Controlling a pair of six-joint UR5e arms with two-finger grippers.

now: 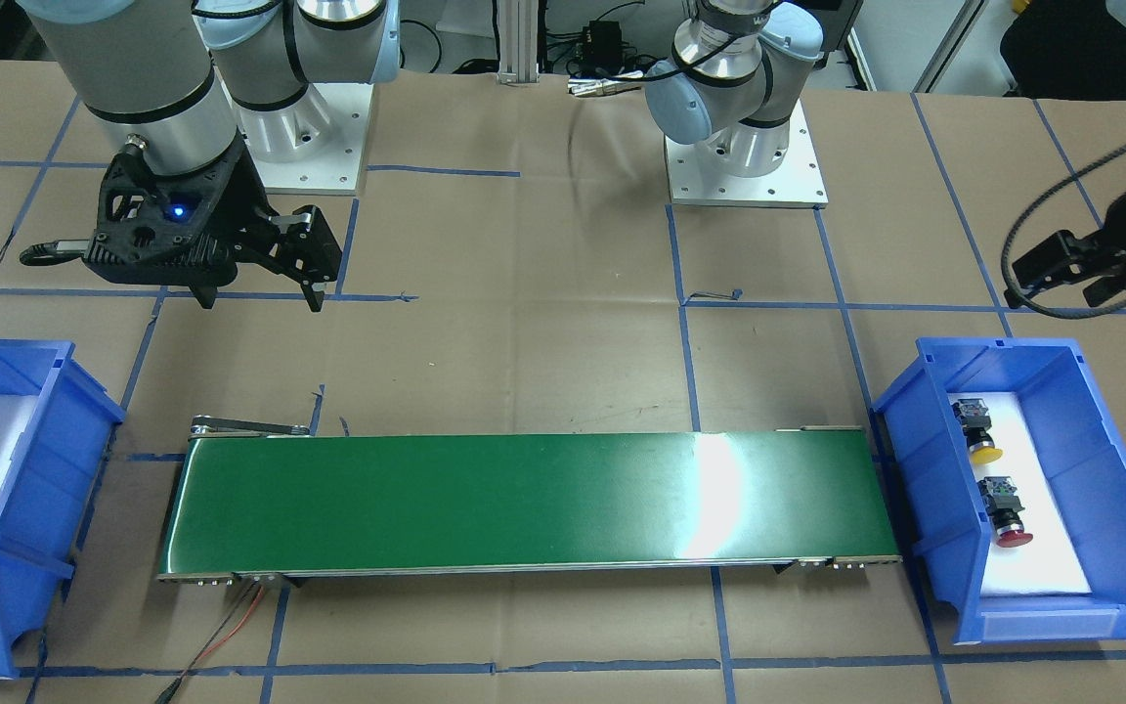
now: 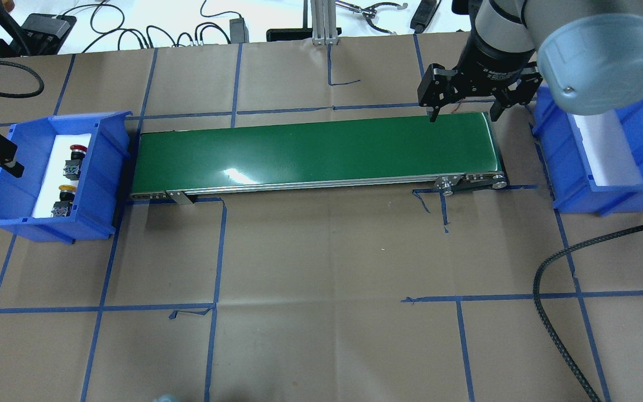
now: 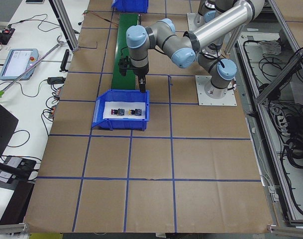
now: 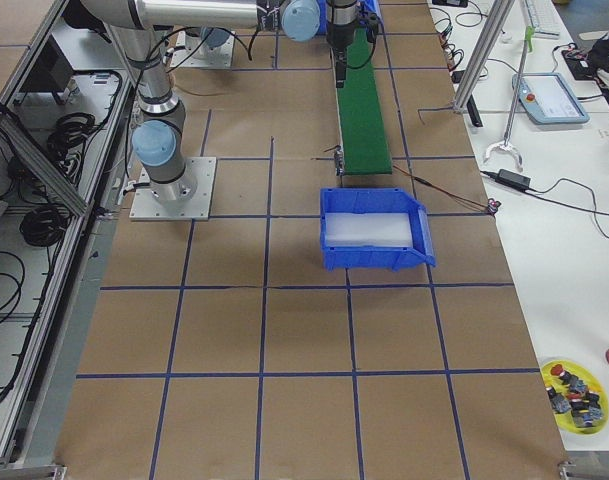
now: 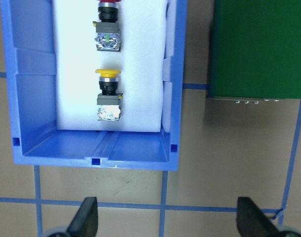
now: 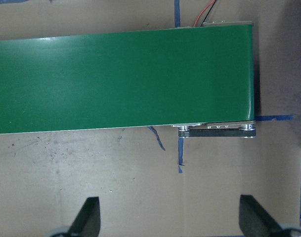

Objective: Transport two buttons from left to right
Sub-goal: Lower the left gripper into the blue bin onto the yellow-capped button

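Observation:
Two buttons lie on white foam in the blue bin [image 2: 104,167] at the table's left end. The red-capped button [image 2: 75,159] is farther from the robot, and the yellow-capped button [image 2: 63,200] is nearer. In the left wrist view the yellow button [image 5: 108,95] is below the red one [image 5: 107,30]. My left gripper [image 5: 169,223] hangs open over the table just outside that bin's near wall, holding nothing. My right gripper [image 2: 462,114] is open and empty above the right end of the green conveyor belt [image 2: 310,151].
A second blue bin [image 2: 572,167] with bare white foam stands at the table's right end, just past the belt. A black cable [image 2: 556,268] loops over the table at the near right. Blue tape lines mark the brown paper cover.

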